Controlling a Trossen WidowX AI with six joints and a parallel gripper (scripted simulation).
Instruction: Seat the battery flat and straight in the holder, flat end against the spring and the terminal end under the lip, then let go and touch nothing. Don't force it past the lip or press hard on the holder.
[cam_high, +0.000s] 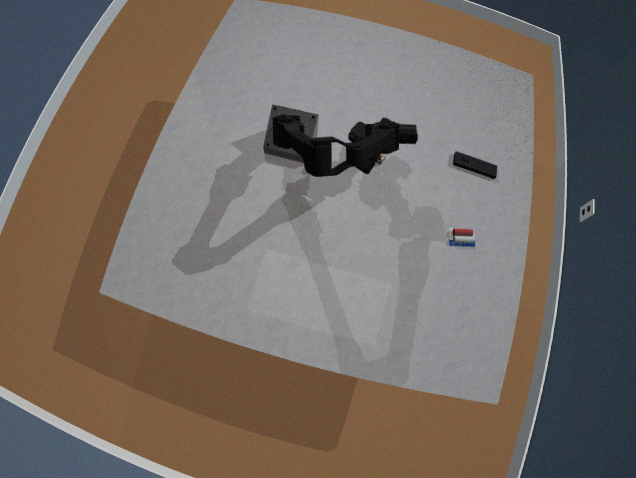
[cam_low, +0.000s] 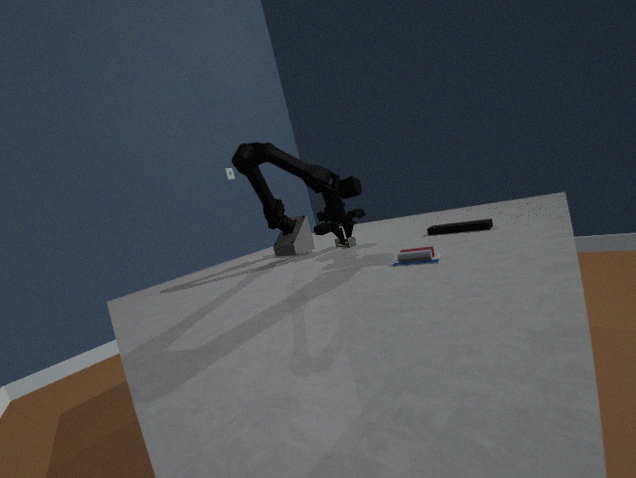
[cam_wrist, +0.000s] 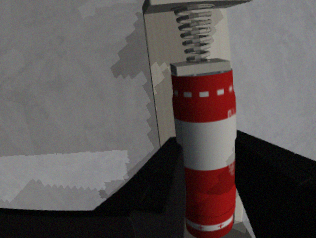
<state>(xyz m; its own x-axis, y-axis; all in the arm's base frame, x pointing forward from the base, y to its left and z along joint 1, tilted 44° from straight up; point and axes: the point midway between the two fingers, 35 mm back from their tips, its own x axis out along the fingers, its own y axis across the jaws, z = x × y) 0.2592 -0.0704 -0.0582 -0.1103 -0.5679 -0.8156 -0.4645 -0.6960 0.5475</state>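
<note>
In the wrist view the red and white battery (cam_wrist: 209, 145) lies lengthwise over the beige holder (cam_wrist: 159, 55) (cam_low: 352, 241). My gripper (cam_wrist: 203, 144) (cam_low: 346, 240) is shut on the battery, with one black finger at each side of its middle. The battery's flat end is at a small grey plate (cam_wrist: 201, 67) on the end of the coil spring (cam_wrist: 196, 35). The end with plus marks is at the bottom of the wrist view. Its terminal and the lip are not clearly visible, so I cannot tell whether it is under the lip. The arm mostly hides both in the top view.
A black oblong box (cam_high: 474, 164) (cam_low: 460, 227) lies on the table beyond the gripper. A red cylinder (cam_high: 463, 232) and a pale cylinder (cam_high: 463, 239) (cam_low: 414, 256) lie side by side on a blue-edged piece. The arm's grey base plate (cam_high: 309, 124) stands to the left of the holder.
</note>
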